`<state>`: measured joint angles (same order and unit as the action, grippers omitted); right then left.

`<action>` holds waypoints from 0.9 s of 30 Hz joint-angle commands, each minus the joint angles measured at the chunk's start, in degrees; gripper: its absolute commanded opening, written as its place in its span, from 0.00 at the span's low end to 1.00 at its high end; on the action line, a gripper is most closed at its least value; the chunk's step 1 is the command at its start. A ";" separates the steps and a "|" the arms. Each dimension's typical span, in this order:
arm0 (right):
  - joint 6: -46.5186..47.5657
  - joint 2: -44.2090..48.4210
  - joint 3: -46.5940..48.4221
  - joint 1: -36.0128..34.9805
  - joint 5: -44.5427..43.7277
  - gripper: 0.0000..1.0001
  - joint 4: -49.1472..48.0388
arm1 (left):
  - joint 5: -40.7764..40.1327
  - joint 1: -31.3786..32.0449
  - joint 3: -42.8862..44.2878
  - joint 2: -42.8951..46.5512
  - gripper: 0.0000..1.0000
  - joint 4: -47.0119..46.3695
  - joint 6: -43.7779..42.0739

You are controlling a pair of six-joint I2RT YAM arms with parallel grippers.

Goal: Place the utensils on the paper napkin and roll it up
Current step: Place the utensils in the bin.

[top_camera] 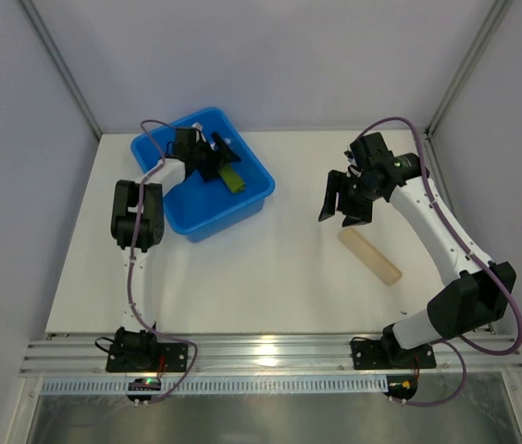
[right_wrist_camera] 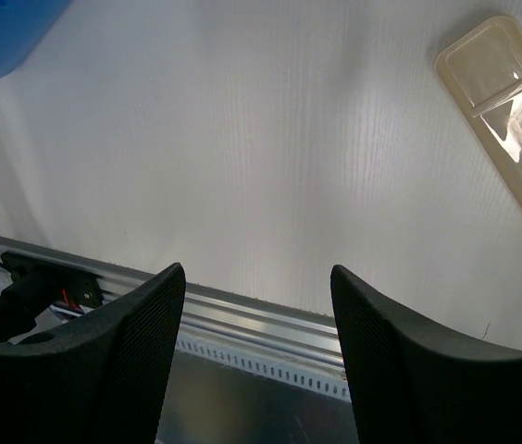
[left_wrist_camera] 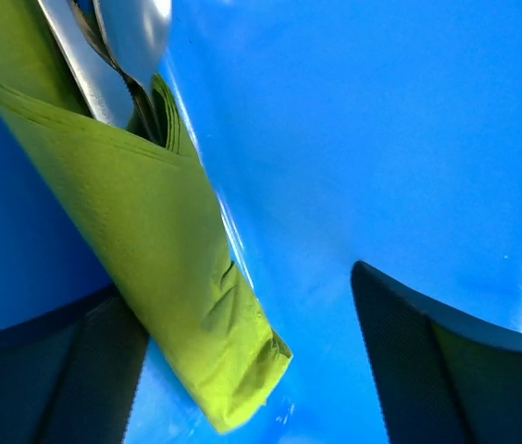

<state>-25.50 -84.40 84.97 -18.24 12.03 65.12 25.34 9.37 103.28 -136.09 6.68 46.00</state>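
The utensils (left_wrist_camera: 104, 55) are mostly buried inside the rolled green napkin (left_wrist_camera: 168, 268) in the left wrist view, and the shiny ends sticking out get chopped by the top edge, so no idea how many there are. From the top camera the roll is too small to pick out any metal. Right wrist view only catches part of the beige case (right_wrist_camera: 511, 120) before the right edge cuts it.

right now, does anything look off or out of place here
Nothing is spilled or broken. The rolled green napkin lies in the blue bin, with the utensils poking out of one end. Its other end is creased and slightly loose. The beige container lies alone on the table.
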 commanded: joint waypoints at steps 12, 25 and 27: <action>0.62 1.26 -0.68 0.31 2.38 0.68 -1.67 | -8.99 1.01 -8.98 3.90 0.91 15.20 -0.56; 0.62 1.61 -0.51 0.31 3.52 0.68 -2.37 | -14.79 1.36 -8.63 16.29 0.83 18.55 -1.18; 0.54 1.61 -0.59 0.31 3.61 0.68 -2.37 | -14.18 0.92 -7.67 16.30 0.59 18.38 0.40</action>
<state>-25.52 -84.38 84.05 -18.17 14.52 63.83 12.99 10.63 94.56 -123.81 23.16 46.46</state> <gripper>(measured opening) 0.678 0.712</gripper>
